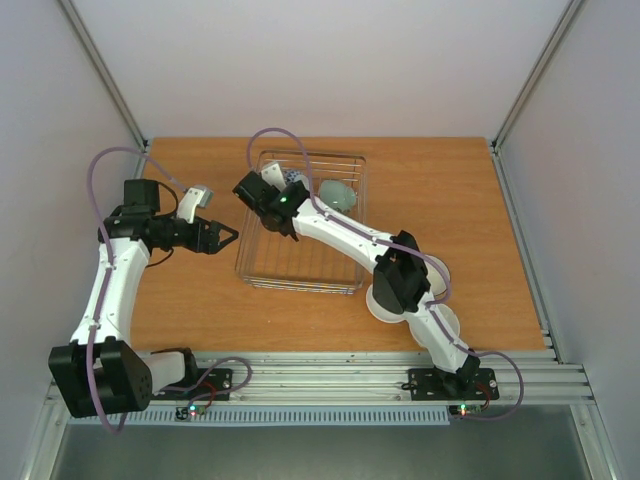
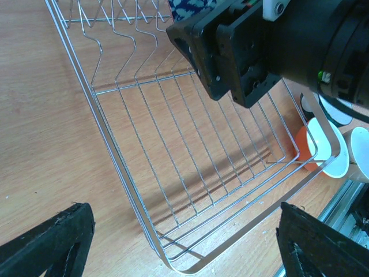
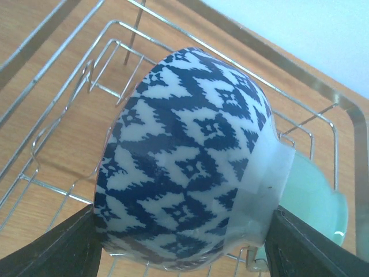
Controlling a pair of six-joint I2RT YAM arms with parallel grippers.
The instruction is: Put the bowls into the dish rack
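Note:
The silver wire dish rack (image 1: 300,262) lies mid-table. A blue-and-white patterned bowl (image 3: 184,173) stands on its side in the rack's far end, between the fingers of my right gripper (image 3: 181,254), which is gripping it. A mint green bowl (image 3: 314,202) leans just behind it, also in the rack (image 3: 52,144). From above, the patterned bowl (image 1: 292,178) and mint bowl (image 1: 338,193) sit side by side. My left gripper (image 1: 226,238) hangs open and empty left of the rack (image 2: 115,156). An orange bowl (image 2: 302,151) and white-lined bowls (image 2: 328,147) wait past the rack's near right corner.
The right arm (image 1: 345,235) stretches diagonally over the rack, and its elbow (image 1: 400,275) partly covers the separate bowls (image 1: 440,272) on the table. The right gripper's black body (image 2: 242,52) hangs over the rack. An aluminium rail (image 1: 350,375) runs along the near edge.

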